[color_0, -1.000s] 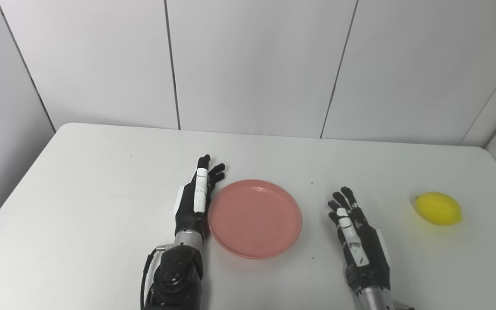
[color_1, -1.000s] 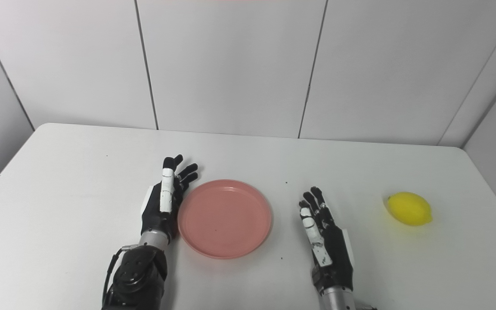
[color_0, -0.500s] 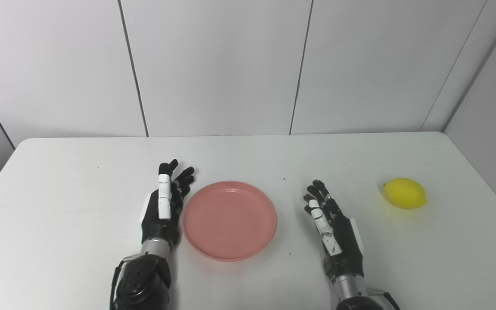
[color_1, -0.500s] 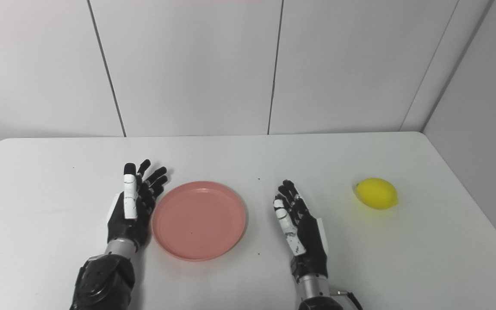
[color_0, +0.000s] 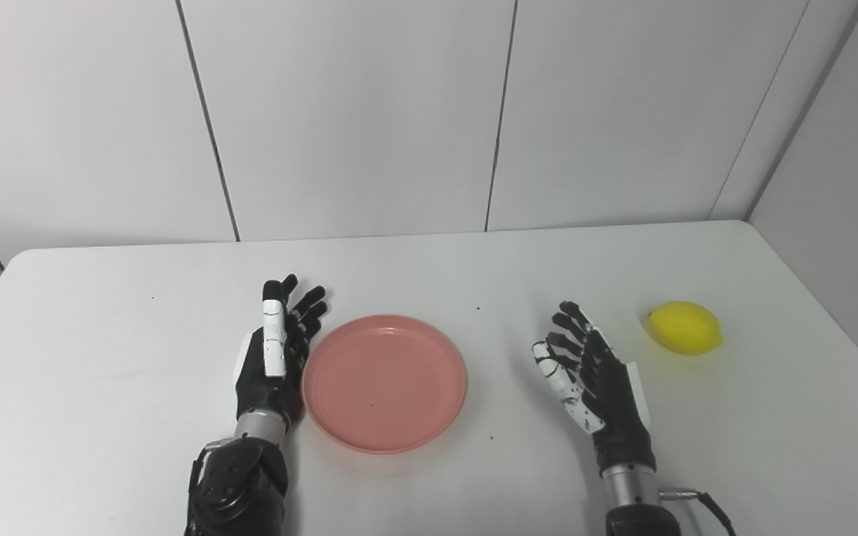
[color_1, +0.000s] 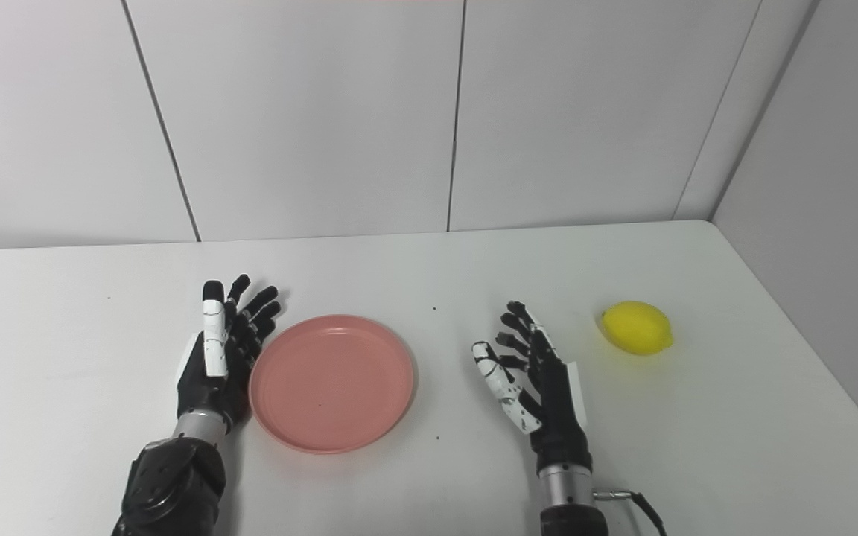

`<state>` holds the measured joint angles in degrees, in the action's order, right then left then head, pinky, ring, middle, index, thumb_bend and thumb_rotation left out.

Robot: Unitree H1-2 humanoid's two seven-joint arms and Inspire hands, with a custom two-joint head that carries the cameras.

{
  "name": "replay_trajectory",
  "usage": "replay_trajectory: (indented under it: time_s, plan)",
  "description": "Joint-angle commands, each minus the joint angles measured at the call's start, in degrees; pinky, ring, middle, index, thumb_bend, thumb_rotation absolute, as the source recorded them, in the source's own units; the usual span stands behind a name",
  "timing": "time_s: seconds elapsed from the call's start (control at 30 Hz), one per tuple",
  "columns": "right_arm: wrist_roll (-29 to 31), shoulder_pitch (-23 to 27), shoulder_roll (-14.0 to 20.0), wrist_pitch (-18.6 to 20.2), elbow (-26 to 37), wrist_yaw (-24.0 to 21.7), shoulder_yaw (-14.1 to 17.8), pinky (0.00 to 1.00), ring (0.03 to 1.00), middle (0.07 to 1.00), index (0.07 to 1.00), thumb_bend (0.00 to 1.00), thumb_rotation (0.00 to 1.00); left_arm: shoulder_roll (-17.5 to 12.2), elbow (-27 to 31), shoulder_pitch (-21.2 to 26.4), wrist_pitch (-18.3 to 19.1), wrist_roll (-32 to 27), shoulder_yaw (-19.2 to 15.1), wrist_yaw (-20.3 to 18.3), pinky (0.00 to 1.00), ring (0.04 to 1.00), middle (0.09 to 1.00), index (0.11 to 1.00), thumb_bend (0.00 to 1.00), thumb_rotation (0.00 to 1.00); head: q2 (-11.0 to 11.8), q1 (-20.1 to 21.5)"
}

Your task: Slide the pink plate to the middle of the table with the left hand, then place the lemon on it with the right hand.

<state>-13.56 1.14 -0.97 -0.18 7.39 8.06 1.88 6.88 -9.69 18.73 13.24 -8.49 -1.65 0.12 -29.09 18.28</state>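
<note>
Lemon (color_0: 684, 327) first, in the left eye view: it lies on the white counter (color_0: 101, 387) near the right edge, well apart from the pink plate (color_0: 384, 382), which sits a little left of the counter's middle. The right hand (color_0: 596, 372) stands between them, fingers spread and holding nothing, nearer the lemon than the plate but not touching it. By its look the lemon is smooth, rounded and fairly firm, so it may roll or squirt out of a loose pinch; a grip across its thick middle, thumb against fingers, seems safest. The plate looks like light, stiff plastic with a low raised rim, likely to glide easily on this surface, so a push at the rim should do.

In the right eye view the left hand (color_1: 213, 356) stands on edge just beside the plate's left rim, fingers apart and empty; whether it actually touches the rim cannot be told. The plate is bare.

No brand, label or writing can be read on anything in either view.
</note>
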Motion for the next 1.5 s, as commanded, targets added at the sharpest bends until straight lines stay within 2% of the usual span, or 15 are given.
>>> replay_trajectory:
  time_s: [0.0,0.17,0.3,0.43,0.53,0.6,0.67,0.77,0.87,0.97,1.1,1.33,1.47]
  plan:
    - [-1.45,2.76,1.29,-1.12,2.34,1.18,0.74,0.69,0.765,0.835,0.851,0.62,0.60,0.50,-2.97,-0.65,1.77,-0.55,-0.04,-0.18,1.00,0.898,0.864,0.965,0.78,1.00,-0.04,-0.10]
    - [-3.83,5.10,3.95,-2.84,2.25,2.59,2.06,0.67,0.759,0.825,0.843,0.60,0.58,0.65,-3.48,-0.43,1.04,-0.70,-0.21,-0.46,1.00,0.897,0.863,0.969,0.78,1.00,0.30,-0.05]
    - [-4.68,7.57,6.84,-2.17,4.04,2.76,3.82,0.66,0.756,0.818,0.835,0.61,0.57,0.55,-4.47,-0.30,0.31,-1.02,-0.48,-0.60,1.00,0.910,0.874,0.970,0.77,1.00,0.39,-0.03]
    - [-5.55,9.47,9.81,-2.36,4.47,2.55,5.16,0.59,0.743,0.816,0.835,0.66,0.62,0.77,-4.43,-0.62,-0.23,-1.28,-0.63,-0.43,1.00,0.912,0.868,0.968,0.76,0.99,0.26,0.04]
    - [-4.52,10.98,11.97,-2.36,4.44,1.85,6.10,0.63,0.756,0.823,0.830,0.72,0.62,0.85,-4.39,-0.75,-0.31,-1.39,-0.58,-0.25,1.00,0.905,0.867,0.967,0.76,0.99,0.16,-0.08]
    - [-5.22,11.99,13.60,-2.86,3.93,1.96,6.50,0.64,0.752,0.824,0.826,0.72,0.62,0.95,-4.41,-0.84,-0.40,-1.58,-0.58,-0.35,1.00,0.905,0.867,0.968,0.76,0.99,0.11,-0.14]
    - [-6.33,12.55,14.80,-2.68,3.64,2.12,6.55,0.65,0.754,0.828,0.824,0.73,0.63,1.05,-4.44,-0.90,-0.44,-1.64,-0.56,-0.34,1.00,0.903,0.866,0.970,0.75,0.99,0.14,-0.13]
    - [-10.64,13.83,18.58,-1.62,2.74,1.97,6.30,0.66,0.761,0.824,0.821,0.74,0.68,0.98,-4.56,-1.06,-0.69,-1.61,-0.39,-0.60,1.00,0.902,0.866,0.973,0.75,1.00,0.19,-0.16]
    - [-12.20,14.88,21.80,-1.33,2.08,0.88,6.40,0.66,0.763,0.813,0.805,0.76,0.65,0.94,-4.48,-1.17,-0.53,-1.88,-0.42,-0.85,1.00,0.895,0.867,0.970,0.75,0.99,0.16,-0.16]
    - [-13.48,15.63,24.27,0.55,2.13,-0.29,6.43,0.66,0.758,0.800,0.785,0.78,0.64,0.97,-4.10,-1.32,-0.19,-1.83,-0.47,-0.82,1.00,0.895,0.869,0.973,0.75,0.99,0.13,-0.06]
    - [-19.15,15.74,27.84,3.17,1.56,-1.53,5.78,0.63,0.720,0.760,0.752,0.80,0.62,0.82,-3.95,-1.41,-0.13,-1.90,-0.46,-1.07,1.00,0.894,0.863,0.971,0.75,0.99,0.12,0.08]
    - [-23.82,14.98,30.55,5.39,-0.29,-3.07,5.50,0.60,0.684,0.721,0.718,0.87,0.55,0.49,-3.52,-1.43,0.43,-1.93,-0.55,-1.32,1.00,0.887,0.853,0.969,0.75,0.99,0.14,0.97]
    - [-28.69,14.45,32.59,5.18,-2.75,-2.70,4.00,0.59,0.650,0.693,0.714,0.89,0.56,0.20,-3.27,-1.43,0.79,-1.91,-0.53,-1.62,1.00,0.889,0.850,0.969,0.76,0.99,0.00,1.50]
